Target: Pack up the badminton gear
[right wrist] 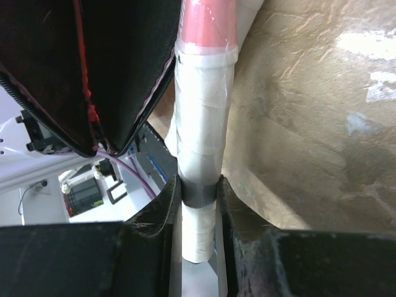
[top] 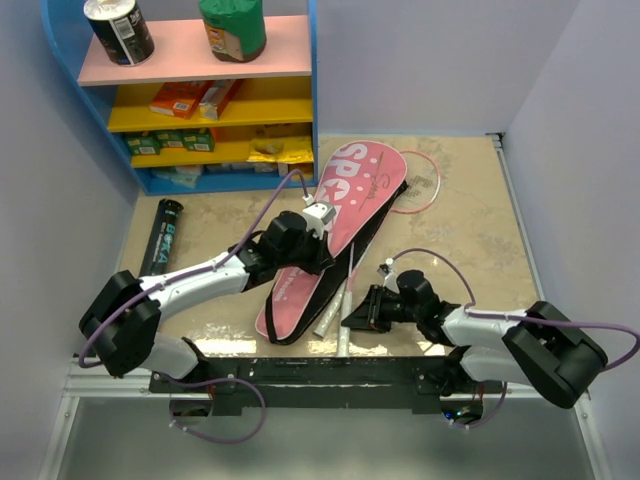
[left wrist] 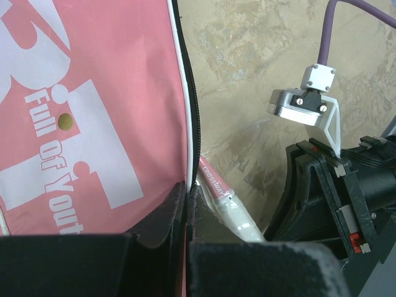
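My left pincer (left wrist: 187, 201): closed tight, pinching the black zipped edge of the pink racket cover (left wrist: 93, 124)
My right pincer (right wrist: 198, 189): narrowed onto the racket handle (right wrist: 199, 124), one finger pressed against each side at the dark band on its white wrap
Racket cover: spreads ahead and to the left of my left pincer, white lettering facing up, lying on the mottled table (left wrist: 260, 62); seen from my right pincer, its black-lined open edge hangs just above and left of the handle
Racket handle: runs straight out ahead of my right fingers, white wrap first and then pink, passing close beside the cover's open edge; it also lies just right of my left pincer, tucked under the cover's edge
Second racket (top: 438, 180): its white handle lies close beside the first one, and its thin pink hoop shows, poking out from the cover's far right side, well beyond both pincers
Black tube (top: 165, 235): lies on the table well to the left of my left pincer, teal lettering along it
Shelf (top: 313, 90): blue-framed, far beyond and left of my left pincer, with snack cans (top: 120, 30) on its pink top board and boxes (top: 190, 98) below
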Robot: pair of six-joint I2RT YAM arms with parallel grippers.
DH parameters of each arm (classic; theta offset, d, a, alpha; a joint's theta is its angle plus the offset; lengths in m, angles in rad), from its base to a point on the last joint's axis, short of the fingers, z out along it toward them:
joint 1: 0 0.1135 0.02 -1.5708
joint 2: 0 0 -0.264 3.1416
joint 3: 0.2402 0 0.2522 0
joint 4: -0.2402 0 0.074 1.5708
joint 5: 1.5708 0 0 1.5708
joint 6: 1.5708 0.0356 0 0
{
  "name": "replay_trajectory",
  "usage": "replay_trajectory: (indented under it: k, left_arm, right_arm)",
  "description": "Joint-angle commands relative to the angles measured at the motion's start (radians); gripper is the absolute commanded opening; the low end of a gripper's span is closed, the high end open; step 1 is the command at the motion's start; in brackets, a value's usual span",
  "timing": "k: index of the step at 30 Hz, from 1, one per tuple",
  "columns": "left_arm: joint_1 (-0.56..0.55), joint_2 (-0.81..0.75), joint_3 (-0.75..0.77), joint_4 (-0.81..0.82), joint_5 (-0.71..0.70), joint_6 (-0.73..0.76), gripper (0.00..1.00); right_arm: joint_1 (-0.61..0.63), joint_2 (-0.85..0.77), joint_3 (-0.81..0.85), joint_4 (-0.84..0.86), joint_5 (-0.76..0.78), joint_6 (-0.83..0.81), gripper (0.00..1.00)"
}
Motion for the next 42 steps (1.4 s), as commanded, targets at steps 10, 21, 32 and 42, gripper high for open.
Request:
replay_trajectory:
  k: [10, 21, 32, 42]
  left_arm:
    - [-0.004, -0.059, -0.056, 0.091, 0.058, -0.022, 0.0]
    - [-0.002, -0.086, -0.085, 0.155, 0.173, -0.092, 0.0]
    - [-0.002, -0.117, -0.18, 0.243, 0.228, -0.155, 0.0]
    - [-0.004, -0.141, -0.188, 0.254, 0.242, -0.168, 0.0]
  right_arm:
    - [0.023, -0.115, 0.203, -0.117, 0.05, 0.012, 0.0]
    - [0.123, 0.087, 0.255, 0.19, 0.185, 0.143, 0.0]
    - [0.178, 0.225, 0.233, 0.44, 0.368, 0.256, 0.0]
    - [0.217, 0.467, 0.224, 0.768, 0.513, 0.365, 0.0]
